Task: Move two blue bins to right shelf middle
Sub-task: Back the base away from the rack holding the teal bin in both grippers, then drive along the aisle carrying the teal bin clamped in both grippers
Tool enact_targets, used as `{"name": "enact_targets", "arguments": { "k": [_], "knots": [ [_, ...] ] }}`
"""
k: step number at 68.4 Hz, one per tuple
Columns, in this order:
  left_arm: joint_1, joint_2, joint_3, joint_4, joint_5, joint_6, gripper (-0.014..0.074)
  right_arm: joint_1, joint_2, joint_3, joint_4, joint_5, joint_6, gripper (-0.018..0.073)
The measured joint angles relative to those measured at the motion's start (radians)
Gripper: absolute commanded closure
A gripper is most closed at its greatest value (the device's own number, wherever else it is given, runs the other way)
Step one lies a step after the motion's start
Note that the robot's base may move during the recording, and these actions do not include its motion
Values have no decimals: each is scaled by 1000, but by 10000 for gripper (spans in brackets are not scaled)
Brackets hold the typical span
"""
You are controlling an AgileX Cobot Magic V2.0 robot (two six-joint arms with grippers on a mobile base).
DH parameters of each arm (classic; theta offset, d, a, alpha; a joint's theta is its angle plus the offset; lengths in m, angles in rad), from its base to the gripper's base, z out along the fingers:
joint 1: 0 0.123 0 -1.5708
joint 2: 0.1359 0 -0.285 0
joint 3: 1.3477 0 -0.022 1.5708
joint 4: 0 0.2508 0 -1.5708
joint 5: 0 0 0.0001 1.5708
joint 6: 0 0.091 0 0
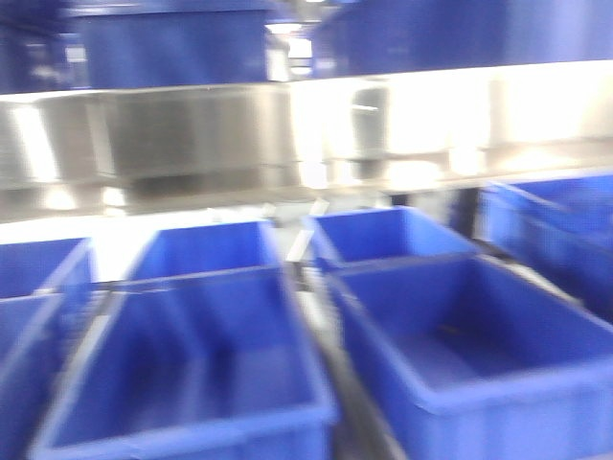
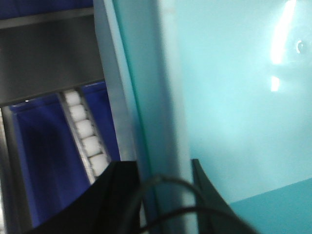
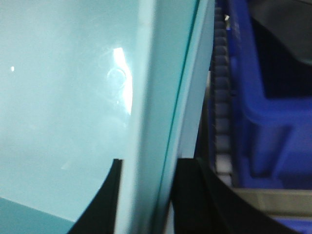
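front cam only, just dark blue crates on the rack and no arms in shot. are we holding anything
Observer: Yes. The left wrist view shows the left gripper with its jaws on either side of a pale bin's rim wall.
Operator: and the right one
Observer: Same there. The right gripper straddles the pale bin's rim, and its jaws seem to be pressed against it.
Operator: anything close beside the bin
Observer: On the left side, a roller track and a dark crate lie just past the rim.
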Motion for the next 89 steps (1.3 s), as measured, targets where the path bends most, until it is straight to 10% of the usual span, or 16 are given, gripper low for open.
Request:
{"name": "enact_targets", "arguments": {
  "k": [89],
  "knots": [
    [0, 0, 0, 0, -1, 0, 707, 0, 0, 0, 0, 0, 0, 713]
  ]
}}
